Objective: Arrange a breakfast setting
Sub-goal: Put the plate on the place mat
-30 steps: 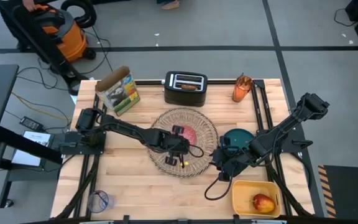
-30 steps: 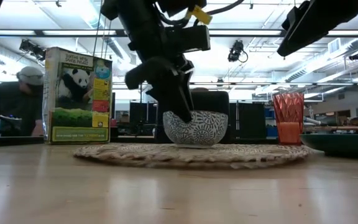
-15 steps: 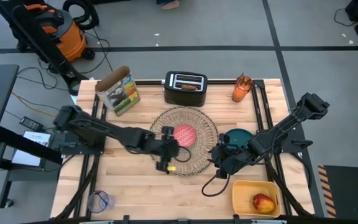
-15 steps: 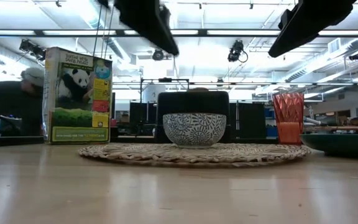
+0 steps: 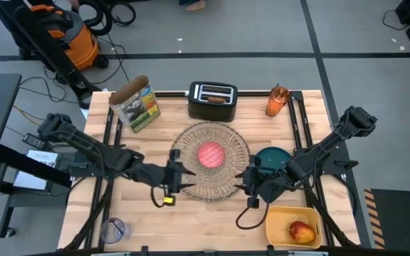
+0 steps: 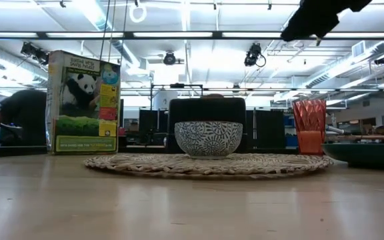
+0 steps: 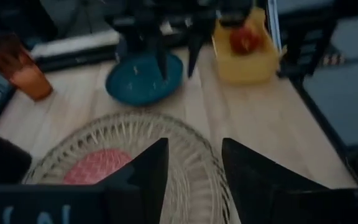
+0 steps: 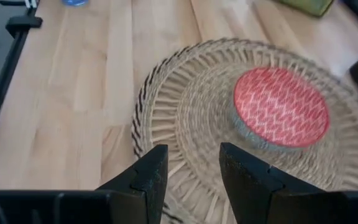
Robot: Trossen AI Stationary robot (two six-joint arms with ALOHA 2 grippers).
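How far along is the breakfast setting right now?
Done: the bowl sits on the placemat. In hand: nothing. The left gripper is open at the mat's left edge, and the right gripper is open at its right edge, next to the plate. Left: the plate is off the mat, the cup stands at the back right, the apple lies in the yellow bin, and toast sits in the toaster.

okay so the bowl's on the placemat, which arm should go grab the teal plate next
Probably the right. The right gripper hangs open at the placemat's right edge, close beside the teal plate. The left gripper, also open, sits across the mat, with the pink bowl between.
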